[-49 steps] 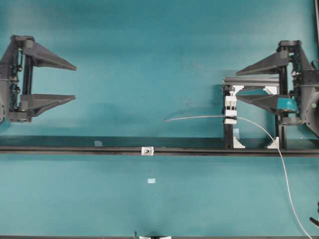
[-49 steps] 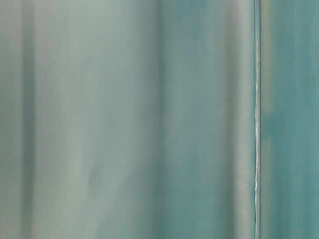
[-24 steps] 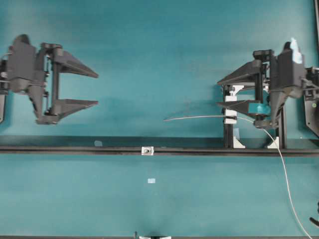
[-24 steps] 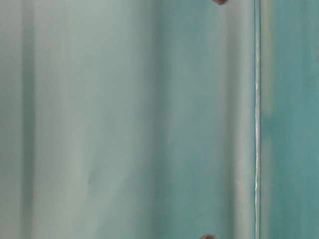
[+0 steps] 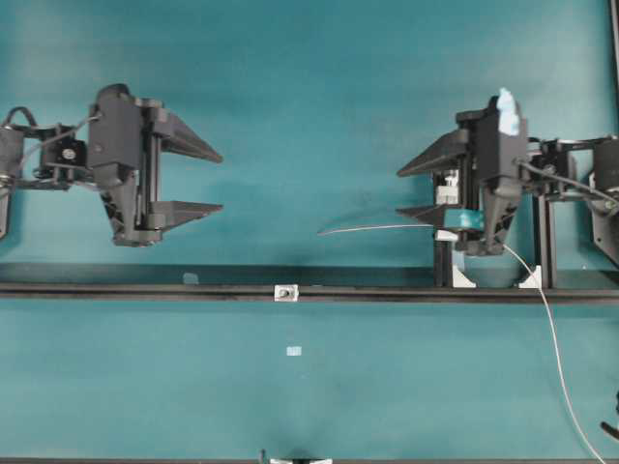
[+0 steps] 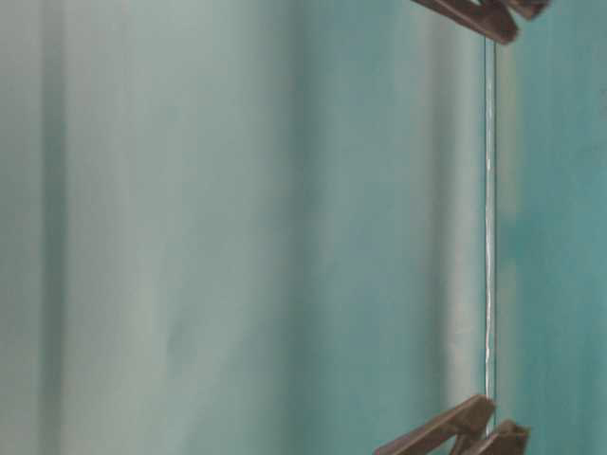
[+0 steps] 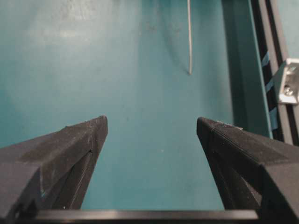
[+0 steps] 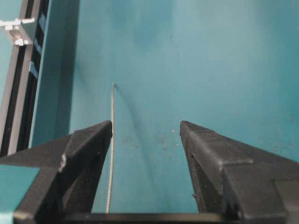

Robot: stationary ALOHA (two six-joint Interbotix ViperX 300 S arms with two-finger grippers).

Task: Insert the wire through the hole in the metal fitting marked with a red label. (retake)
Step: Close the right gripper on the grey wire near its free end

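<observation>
The wire (image 5: 372,228) is thin and pale. Its free end hangs over the table at centre, and it runs right through a white clip block (image 5: 447,235), then curves down to the lower right. The metal fitting (image 5: 285,292) is a tiny silvery square on the black rail; its hole shows as a dark dot. No red label shows. My left gripper (image 5: 221,181) is open, left of the wire's end (image 7: 189,56). My right gripper (image 5: 399,192) is open over the clip block. In the right wrist view the wire (image 8: 111,144) lies in the gap beside one finger, ungripped.
A long black rail (image 5: 145,290) crosses the table. A black frame with white corner brackets (image 5: 464,278) stands under the right arm. A small pale tag (image 5: 294,351) lies below the fitting. The table-level view is blurred, with dark fingertips (image 6: 455,431) at its top and bottom edges.
Both arms have moved inward from the table's sides toward the middle, the right one coming over the clip block. Both grippers' jaws stay equally wide. The wire has not moved.
</observation>
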